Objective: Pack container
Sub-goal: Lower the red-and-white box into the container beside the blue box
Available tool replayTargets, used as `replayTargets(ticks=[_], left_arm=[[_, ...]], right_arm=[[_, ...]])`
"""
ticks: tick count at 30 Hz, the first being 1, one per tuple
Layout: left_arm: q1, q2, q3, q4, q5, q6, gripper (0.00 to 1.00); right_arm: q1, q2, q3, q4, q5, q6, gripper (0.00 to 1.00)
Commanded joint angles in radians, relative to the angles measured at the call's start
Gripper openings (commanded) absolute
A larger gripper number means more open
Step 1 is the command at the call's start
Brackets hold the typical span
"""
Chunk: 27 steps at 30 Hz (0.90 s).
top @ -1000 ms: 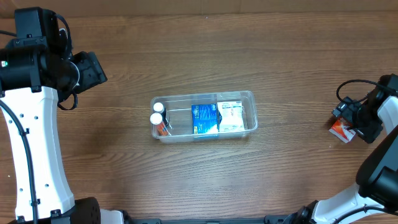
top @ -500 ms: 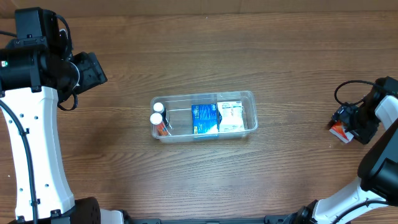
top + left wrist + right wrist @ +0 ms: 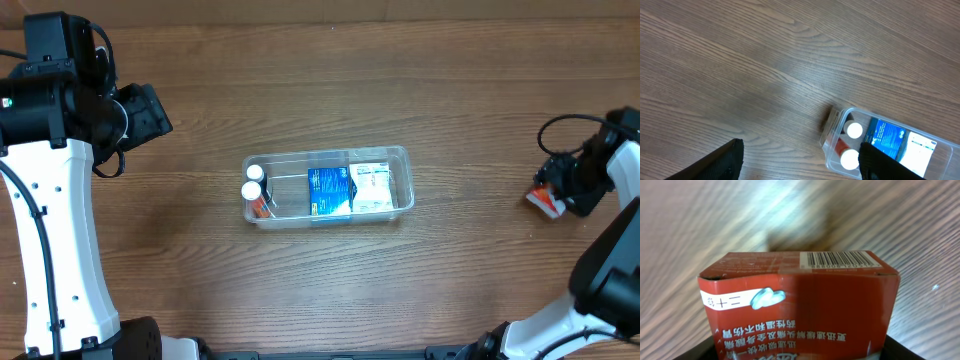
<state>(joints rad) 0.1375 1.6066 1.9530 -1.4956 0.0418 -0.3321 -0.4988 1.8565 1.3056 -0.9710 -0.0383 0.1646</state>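
Observation:
The clear container (image 3: 326, 155) lies mid-table, holding two white-capped bottles (image 3: 253, 190) at its left end, a blue box (image 3: 330, 191) and a white box (image 3: 371, 186). At the far right my right gripper (image 3: 565, 190) is shut on a red box (image 3: 545, 203). The right wrist view is filled by that red box (image 3: 800, 310), with the dark fingers pressed on its two lower sides. My left gripper (image 3: 800, 162) stands open with nothing in it, above bare wood left of the container (image 3: 832, 150). From there I see the bottle caps (image 3: 855, 130).
The left arm (image 3: 60, 200) runs up the table's left side, and the right arm (image 3: 610, 270) comes in at the lower right. Brown wood surrounds the container on all sides.
My right gripper has closed on the red box and shifted slightly with it. The left arm and the container have not moved.

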Motion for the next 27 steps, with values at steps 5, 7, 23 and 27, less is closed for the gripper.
replayTargets(ticks=[5, 7, 23, 27], left_arm=[[0.000, 0.006, 0.006, 0.000, 0.000, 0.023, 0.75], [0.000, 0.006, 0.006, 0.000, 0.000, 0.023, 0.75], [0.000, 0.006, 0.006, 0.000, 0.000, 0.022, 0.75], [0.000, 0.006, 0.006, 0.000, 0.000, 0.022, 0.75]], right_arm=[[0.308, -0.376, 0.072, -0.053, -0.020, -0.011, 0.71], [0.422, -0.458, 0.072, -0.057, -0.019, -0.017, 0.71], [0.983, -0.175, 0.068, -0.045, -0.020, 0.075, 0.72], [0.983, -0.074, 0.068, -0.039, -0.020, 0.075, 0.73]])
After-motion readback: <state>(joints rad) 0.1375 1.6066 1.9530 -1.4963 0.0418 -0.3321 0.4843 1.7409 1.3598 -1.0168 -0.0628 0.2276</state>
